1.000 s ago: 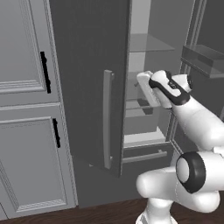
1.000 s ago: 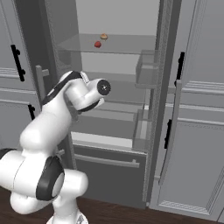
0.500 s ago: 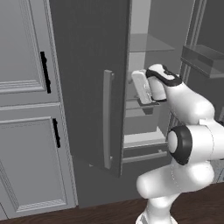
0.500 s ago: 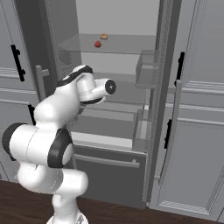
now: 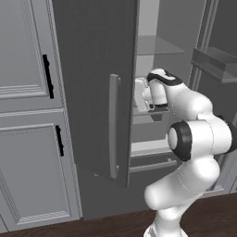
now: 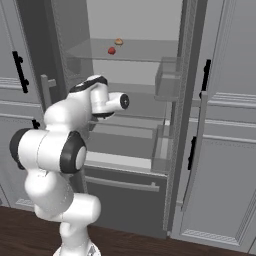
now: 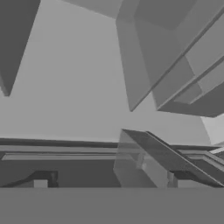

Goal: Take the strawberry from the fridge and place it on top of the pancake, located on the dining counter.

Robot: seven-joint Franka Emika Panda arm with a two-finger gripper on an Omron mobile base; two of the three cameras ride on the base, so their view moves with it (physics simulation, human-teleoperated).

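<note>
The fridge (image 6: 192, 75) stands with both dark-grey doors swung open, its pale interior and glass shelves showing. The strawberry (image 6: 111, 50), a tiny dark-red berry, lies on the upper glass shelf next to a small tan-orange item (image 6: 118, 42). My gripper (image 5: 141, 96) is inside the fridge at mid height, well below that shelf, close to the inner edge of the left door (image 5: 92, 69). It is open and holds nothing. The hand view looks at pale fridge walls and shelf edges. The pancake and the dining counter are out of view.
Light-grey panelled cabinets (image 5: 28, 139) with black handles flank the fridge on both sides. The right door (image 6: 200, 150) carries clear bins (image 6: 167, 80). A bottom drawer with a bar handle (image 6: 125, 184) sits under the shelves. The floor is dark wood.
The hand has swung left toward the open left door and turned, while the elbow has risen. The strawberry has stayed on its shelf.
</note>
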